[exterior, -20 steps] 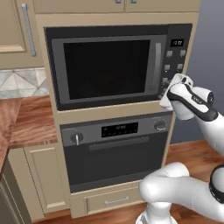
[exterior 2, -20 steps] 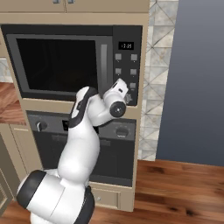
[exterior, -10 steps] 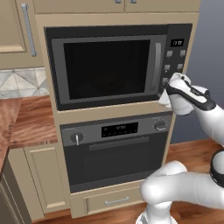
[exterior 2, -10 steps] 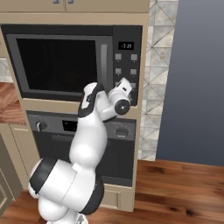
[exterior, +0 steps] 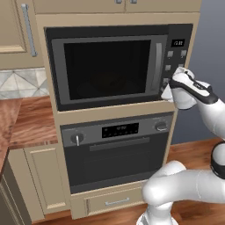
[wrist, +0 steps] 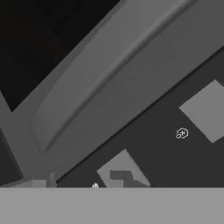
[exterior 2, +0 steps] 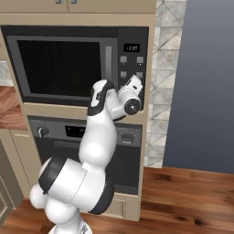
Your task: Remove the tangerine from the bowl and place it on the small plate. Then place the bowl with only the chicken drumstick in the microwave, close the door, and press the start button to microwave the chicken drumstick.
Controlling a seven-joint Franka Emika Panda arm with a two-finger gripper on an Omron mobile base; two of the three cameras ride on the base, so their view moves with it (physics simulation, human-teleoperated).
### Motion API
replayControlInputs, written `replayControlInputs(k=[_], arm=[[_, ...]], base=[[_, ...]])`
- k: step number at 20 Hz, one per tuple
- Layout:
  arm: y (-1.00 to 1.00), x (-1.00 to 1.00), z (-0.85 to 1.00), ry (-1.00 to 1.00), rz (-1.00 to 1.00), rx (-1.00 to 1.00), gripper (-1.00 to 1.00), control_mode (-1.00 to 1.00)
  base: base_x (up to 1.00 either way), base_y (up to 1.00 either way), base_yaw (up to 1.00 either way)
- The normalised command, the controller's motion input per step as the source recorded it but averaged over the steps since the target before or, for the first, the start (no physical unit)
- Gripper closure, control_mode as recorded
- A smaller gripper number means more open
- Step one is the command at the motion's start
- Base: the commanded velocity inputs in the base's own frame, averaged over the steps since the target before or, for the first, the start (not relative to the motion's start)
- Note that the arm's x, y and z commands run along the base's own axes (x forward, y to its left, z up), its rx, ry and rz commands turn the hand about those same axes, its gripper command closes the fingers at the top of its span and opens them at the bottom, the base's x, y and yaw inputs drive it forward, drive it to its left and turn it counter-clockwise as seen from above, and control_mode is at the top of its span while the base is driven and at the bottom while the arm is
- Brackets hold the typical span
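Observation:
The microwave (exterior: 110,66) is built into the cabinet, and its dark glass door (exterior: 105,74) stands shut with the vertical handle (exterior: 159,66) at its right edge. My gripper (exterior: 167,91) is pressed up against the lower part of the button panel (exterior: 176,57). From the other side, the gripper (exterior 2: 138,83) meets the panel (exterior 2: 132,59) below the clock. In the hand view, the handle (wrist: 113,83) runs diagonally and grey buttons (wrist: 205,109) lie very close. The fingers are not clear enough to judge. The tangerine, bowl, small plate and chicken drumstick are out of view.
A wall oven (exterior: 116,149) with two knobs sits directly under the microwave. A wooden counter (exterior: 26,123) runs off to the left. A grey-blue wall (exterior 2: 201,82) and wooden floor (exterior 2: 192,196) lie to the right.
The hand has moved a little up and in toward the button panel. The door has stayed shut.

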Motion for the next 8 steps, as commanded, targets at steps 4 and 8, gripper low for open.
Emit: replayControlInputs(k=[4, 8], arm=[[0.09, 0.4, -0.41, 0.0, 0.0, 0.0, -1.0, -1.0], [0.13, 0.36, -0.37, 0.0, 0.0, 0.0, -1.0, -1.0]], base=[[0.0, 0.0, 0.0], [0.0, 0.0, 0.0]])
